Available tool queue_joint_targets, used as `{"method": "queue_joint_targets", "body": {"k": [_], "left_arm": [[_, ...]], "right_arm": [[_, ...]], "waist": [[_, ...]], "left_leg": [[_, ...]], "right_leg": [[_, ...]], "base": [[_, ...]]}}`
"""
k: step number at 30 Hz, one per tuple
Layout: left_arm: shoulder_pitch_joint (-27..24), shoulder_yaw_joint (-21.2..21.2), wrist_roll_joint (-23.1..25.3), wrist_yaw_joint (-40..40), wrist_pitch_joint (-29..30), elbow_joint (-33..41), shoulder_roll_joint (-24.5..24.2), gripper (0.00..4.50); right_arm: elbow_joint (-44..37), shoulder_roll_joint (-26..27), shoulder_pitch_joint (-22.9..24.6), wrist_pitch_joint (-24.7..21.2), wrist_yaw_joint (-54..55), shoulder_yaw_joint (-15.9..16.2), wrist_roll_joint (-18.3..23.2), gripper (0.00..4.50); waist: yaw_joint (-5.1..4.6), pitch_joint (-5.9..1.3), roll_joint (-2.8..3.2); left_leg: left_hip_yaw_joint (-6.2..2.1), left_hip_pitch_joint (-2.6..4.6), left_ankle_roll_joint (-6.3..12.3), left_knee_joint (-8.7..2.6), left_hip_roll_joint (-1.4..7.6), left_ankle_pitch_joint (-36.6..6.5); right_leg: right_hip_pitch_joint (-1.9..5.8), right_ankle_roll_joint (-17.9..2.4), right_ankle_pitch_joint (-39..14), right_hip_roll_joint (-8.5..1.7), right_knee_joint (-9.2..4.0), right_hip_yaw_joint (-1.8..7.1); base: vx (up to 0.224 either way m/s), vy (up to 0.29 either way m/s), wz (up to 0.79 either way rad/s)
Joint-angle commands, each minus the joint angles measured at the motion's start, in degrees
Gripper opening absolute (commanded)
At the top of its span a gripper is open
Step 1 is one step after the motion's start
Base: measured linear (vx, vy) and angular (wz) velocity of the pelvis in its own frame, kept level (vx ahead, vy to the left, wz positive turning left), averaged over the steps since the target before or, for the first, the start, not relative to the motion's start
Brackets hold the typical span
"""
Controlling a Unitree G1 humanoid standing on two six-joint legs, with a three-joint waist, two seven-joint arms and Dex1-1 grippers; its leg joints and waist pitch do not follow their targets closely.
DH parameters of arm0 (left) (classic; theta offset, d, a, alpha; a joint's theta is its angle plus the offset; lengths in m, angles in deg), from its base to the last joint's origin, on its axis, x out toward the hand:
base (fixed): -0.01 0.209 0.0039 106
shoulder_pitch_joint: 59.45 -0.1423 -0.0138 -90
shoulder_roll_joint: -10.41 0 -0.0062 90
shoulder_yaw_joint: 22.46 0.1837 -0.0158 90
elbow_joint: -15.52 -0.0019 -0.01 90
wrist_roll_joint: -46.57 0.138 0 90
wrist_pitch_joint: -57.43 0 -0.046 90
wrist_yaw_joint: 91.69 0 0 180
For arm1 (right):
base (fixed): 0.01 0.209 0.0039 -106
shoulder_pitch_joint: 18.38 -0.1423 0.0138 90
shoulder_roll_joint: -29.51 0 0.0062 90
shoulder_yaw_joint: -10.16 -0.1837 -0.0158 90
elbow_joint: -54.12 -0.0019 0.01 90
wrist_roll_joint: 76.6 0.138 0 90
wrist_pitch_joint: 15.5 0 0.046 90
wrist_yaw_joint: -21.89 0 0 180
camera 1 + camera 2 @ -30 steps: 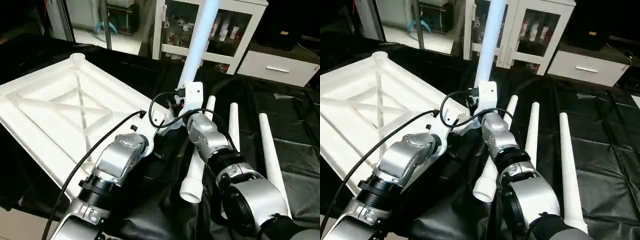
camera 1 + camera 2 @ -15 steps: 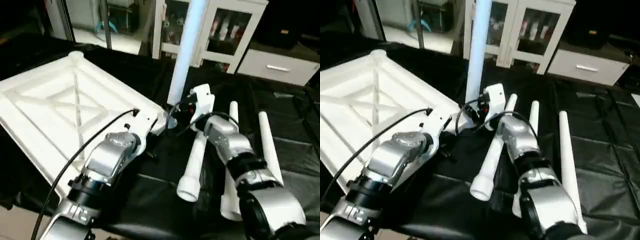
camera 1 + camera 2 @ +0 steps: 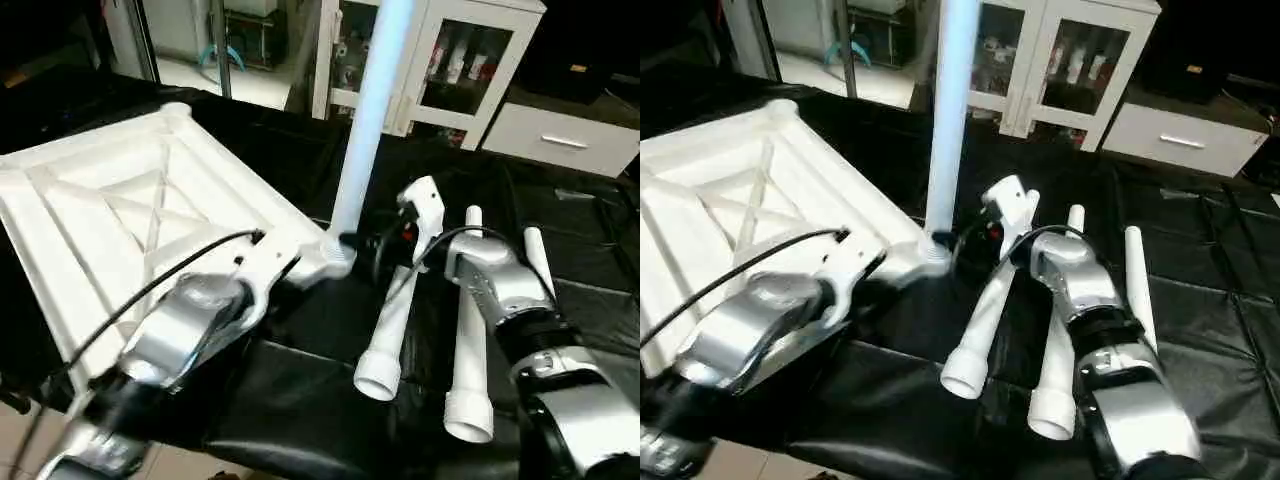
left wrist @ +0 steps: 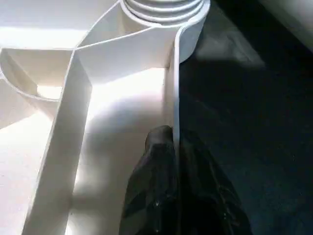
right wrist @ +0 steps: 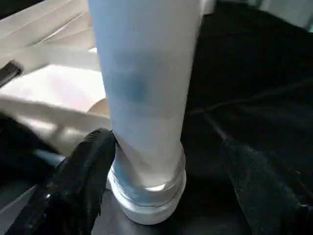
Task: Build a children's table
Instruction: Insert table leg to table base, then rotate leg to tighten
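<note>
The white table top (image 3: 110, 215) lies upside down at the left, its X ribs facing up. One white leg (image 3: 365, 120) stands upright in the near right corner socket (image 3: 337, 260). My left gripper (image 4: 171, 139) is shut on the top's thin rim wall just beside that socket. My right gripper (image 5: 168, 144) is open, with one black finger (image 5: 90, 166) on each side of the standing leg's base, the far one clearly apart from it. Three loose legs (image 3: 395, 310) (image 3: 466, 320) (image 3: 535, 262) lie side by side on the black cloth under my right arm.
A black cloth (image 3: 300, 400) covers the work surface. A white glass-door cabinet (image 3: 440, 60) and a white drawer unit (image 3: 560, 140) stand behind. The cloth's front edge runs close to my forearms.
My right gripper has opened and let go of the upright leg, drawing back to the right. The leg stays standing in its socket. The camera has shifted.
</note>
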Motion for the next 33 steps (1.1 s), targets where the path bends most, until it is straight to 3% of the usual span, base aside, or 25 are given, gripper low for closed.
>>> {"method": "queue_joint_targets", "body": {"k": [1,2,8,19,24,27,28,33], "left_arm": [[-0.6,1.6,-1.9,3.5,-0.6,2.6,-0.4,0.00],[-0.9,1.8,-2.0,4.4,-1.4,2.9,-1.2,0.00],[-1.8,3.4,-3.5,10.7,-4.2,5.4,-5.5,0.00],[-2.1,5.6,-4.7,17.8,-7.9,7.1,-8.9,0.00],[-1.6,5.7,-4.3,18.3,-8.3,6.5,-9.3,0.00],[-1.4,5.8,-4.0,18.6,-8.9,5.9,-9.4,0.00],[-1.3,5.9,-3.9,18.7,-9.1,5.8,-9.5,0.00],[-1.4,5.9,-3.7,19.1,-9.5,5.5,-9.7,0.00]], "right_arm": [[-1.4,-1.8,0.8,-1.1,-1.0,0.3,-1.1,3.78],[-2.3,-2.1,1.3,-1.3,-2.2,0.8,-0.9,3.78],[-6.4,-4.1,3.6,-1.4,-9.4,3.7,-0.8,3.78],[-9.9,-5.6,6.2,1.7,-16.2,6.7,-1.4,3.78],[-9.8,-6.2,6.5,3.1,-17.7,7.7,-2.3,3.78],[-9.6,-6.7,6.6,4.1,-18.9,8.1,-3.1,3.62],[-9.6,-6.9,6.7,4.4,-19.3,8.2,-3.3,3.35],[-9.3,-7.9,6.9,5.6,-20.3,8.9,-3.9,3.06]], "waist": [[0.28,-3.48,0.42],[0.33,-3.45,0.18],[0.81,-3.50,0.22],[1.52,-3.20,0.34],[1.39,-3.11,0.28],[1.44,-3.26,0.21],[1.43,-3.37,0.24],[1.43,-3.39,0.20]], "left_leg": [[-0.22,0.05,3.64,-3.65,2.14,-4.7],[-0.19,0.01,3.71,-3.65,2.10,-4.5],[-0.19,0.15,3.81,-3.54,2.05,-3.6],[-0.14,0.43,1.80,-3.78,2.27,-6.9],[-0.42,0.33,0.36,-4.00,2.32,-9.8],[-0.40,0.27,0.65,-3.87,2.30,-8.4],[-0.40,0.21,1.03,-3.77,2.26,-6.9],[-0.36,0.13,1.51,-3.68,2.22,-6.3]], "right_leg": [[4.10,-13.1,-7.5,-3.49,-3.11,3.21],[4.10,-13.2,-7.3,-3.43,-3.12,3.18],[4.08,-13.6,-5.7,-3.35,-2.82,3.16],[3.79,-12.4,-9.8,-3.50,-3.12,3.32],[4.00,-10.6,-14.6,-3.71,-3.62,3.32],[4.04,-10.7,-13.0,-3.70,-3.37,3.35],[4.11,-11.3,-10.7,-3.59,-3.09,3.31],[4.22,-11.9,-9.7,-3.59,-2.99,3.26]], "base": [[0.000,0.000,0.00],[0.000,0.000,0.00],[0.000,0.000,0.00],[0.000,0.000,0.00],[0.000,0.000,0.00],[0.000,0.000,0.00],[0.000,0.000,0.00],[0.000,0.000,0.00]]}}
